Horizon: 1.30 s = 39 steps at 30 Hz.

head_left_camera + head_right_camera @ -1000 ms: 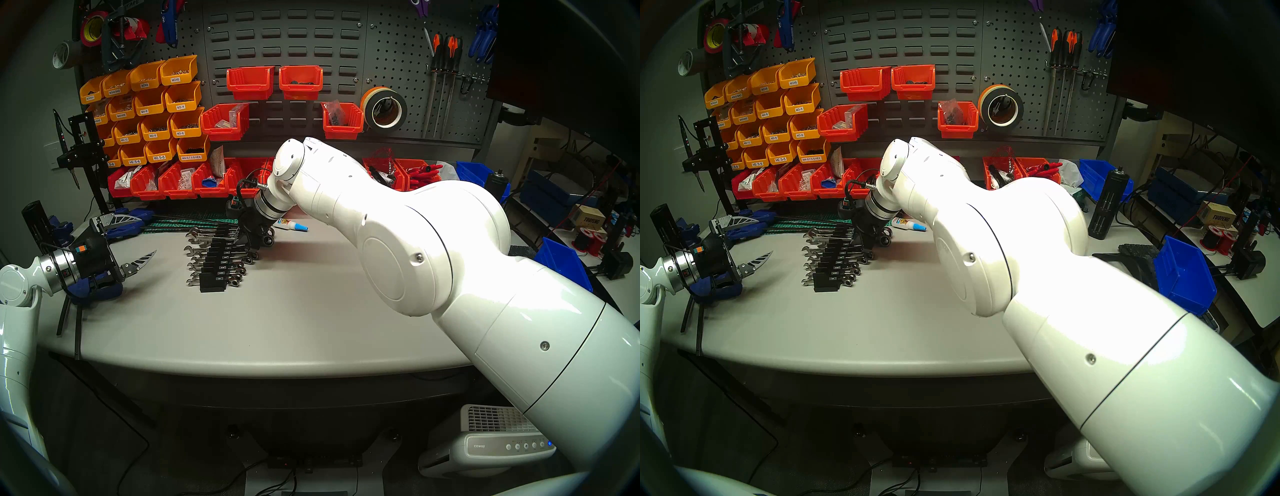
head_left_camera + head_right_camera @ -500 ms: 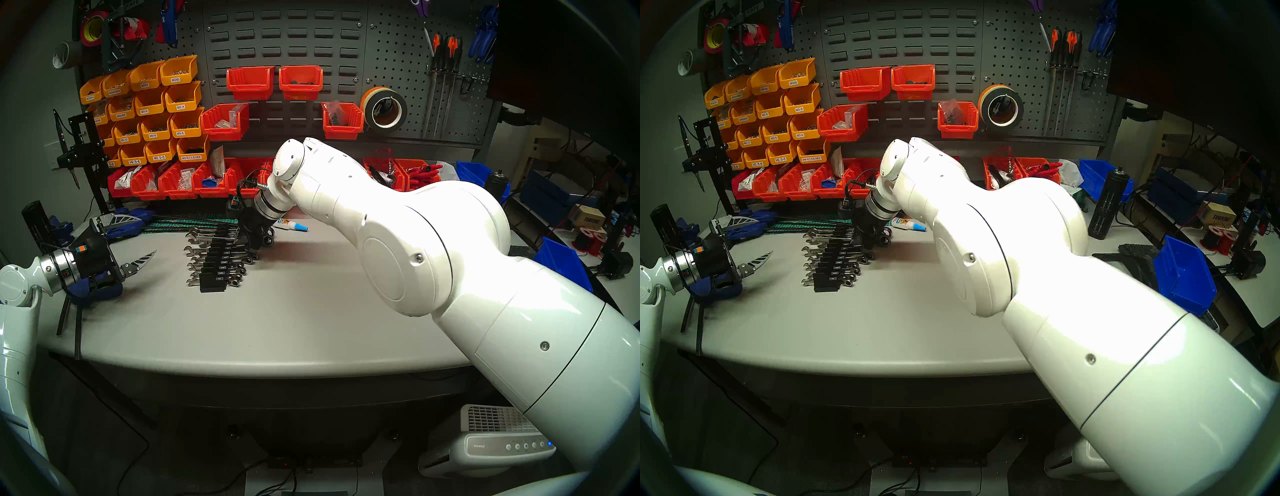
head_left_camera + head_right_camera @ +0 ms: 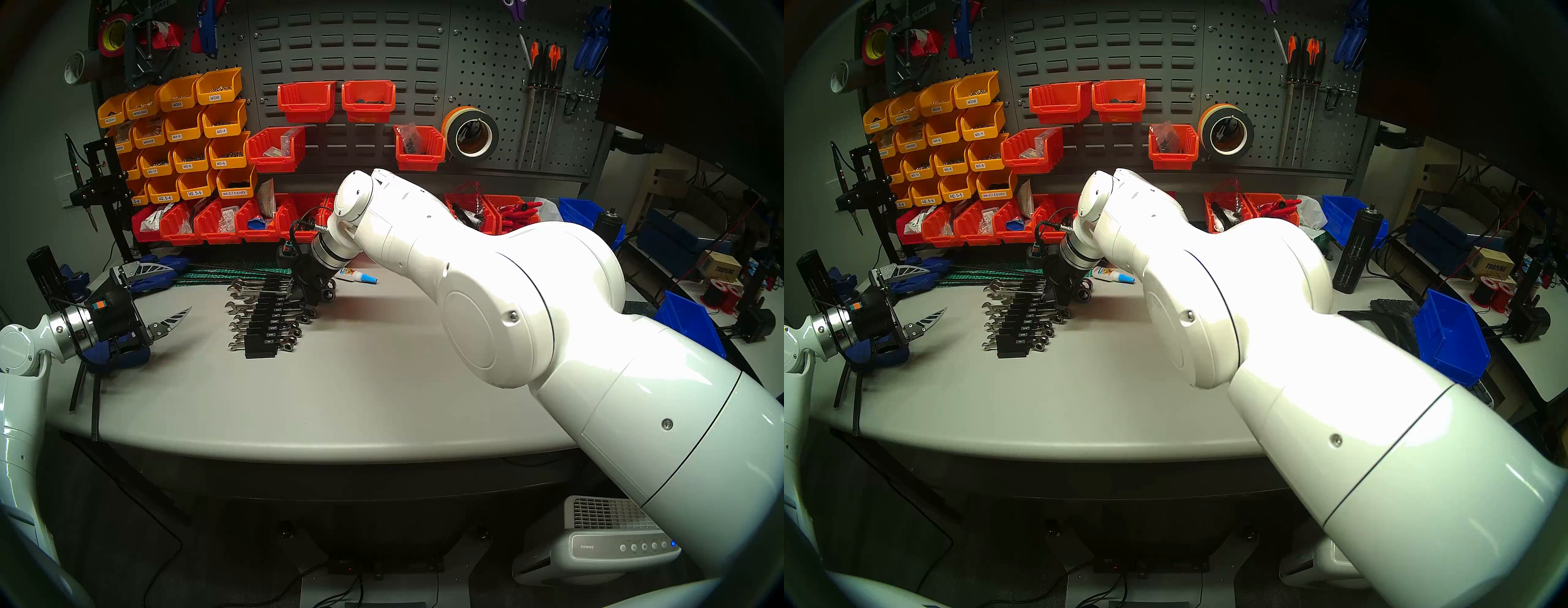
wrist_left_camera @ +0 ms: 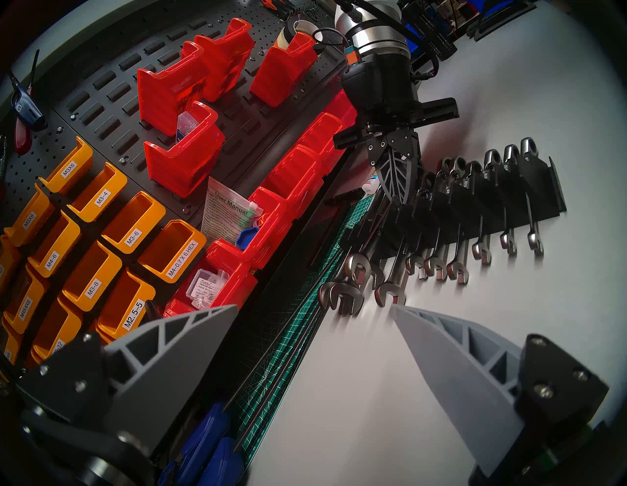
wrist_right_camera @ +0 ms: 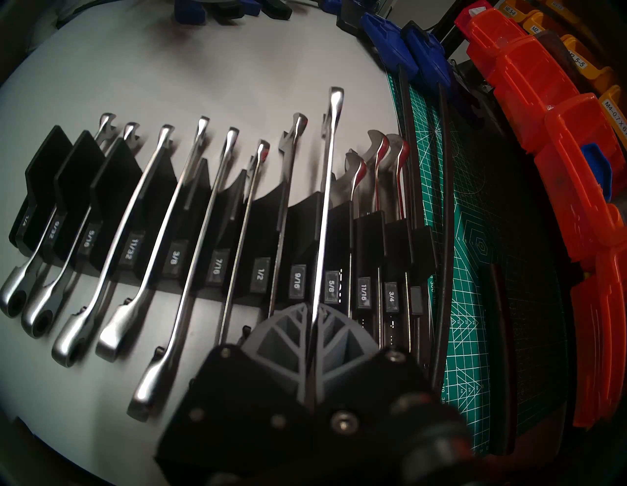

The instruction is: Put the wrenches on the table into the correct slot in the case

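Right now the right gripper [image 5: 314, 325] is clamped on the shank of a long chrome combination wrench [image 5: 327, 190], its two grey ribbed fingers [image 5: 285, 331] pressed flat against either side of the metal. That wrench lies along the black stepped wrench rack [image 5: 112, 190] at the groove between the 9/16 and 5/8 labels, its open jaw pointing away from the wrist. Whether it is fully seated in the groove I cannot tell. Other wrenches fill the neighbouring grooves, ratchet rings toward the camera in the right wrist view. The rack stands on the grey table [image 3: 339, 395], just beside a green cutting mat [image 5: 475, 237]. Off to the side, the left gripper [image 3: 169, 297] hovers with its fingers spread wide and nothing between them, well apart from the rack.
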Each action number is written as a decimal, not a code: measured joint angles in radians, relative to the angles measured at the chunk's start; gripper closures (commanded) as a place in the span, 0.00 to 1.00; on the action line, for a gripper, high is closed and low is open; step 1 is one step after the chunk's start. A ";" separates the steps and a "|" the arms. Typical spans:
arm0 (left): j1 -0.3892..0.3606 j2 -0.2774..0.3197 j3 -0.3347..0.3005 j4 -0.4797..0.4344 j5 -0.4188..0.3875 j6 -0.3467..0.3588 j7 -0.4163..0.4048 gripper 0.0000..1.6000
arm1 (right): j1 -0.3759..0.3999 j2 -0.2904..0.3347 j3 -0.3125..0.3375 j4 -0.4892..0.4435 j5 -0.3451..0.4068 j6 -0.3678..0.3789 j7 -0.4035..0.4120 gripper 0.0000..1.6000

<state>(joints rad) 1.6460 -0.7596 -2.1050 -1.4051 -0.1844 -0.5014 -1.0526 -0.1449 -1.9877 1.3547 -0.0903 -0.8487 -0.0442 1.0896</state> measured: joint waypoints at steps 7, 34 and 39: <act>0.000 0.000 0.000 0.000 0.000 0.000 0.000 0.00 | 0.000 -0.001 0.000 0.000 0.000 0.010 0.000 0.67; 0.000 0.000 0.000 0.000 0.000 0.000 0.000 0.00 | -0.001 0.000 -0.002 -0.003 -0.001 0.000 -0.001 0.45; 0.000 0.000 0.000 0.000 0.000 0.000 0.000 0.00 | 0.000 0.000 -0.002 -0.006 -0.001 -0.004 -0.005 0.32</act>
<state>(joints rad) 1.6460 -0.7596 -2.1050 -1.4051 -0.1845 -0.5013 -1.0526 -0.1452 -1.9873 1.3528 -0.0962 -0.8495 -0.0480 1.0846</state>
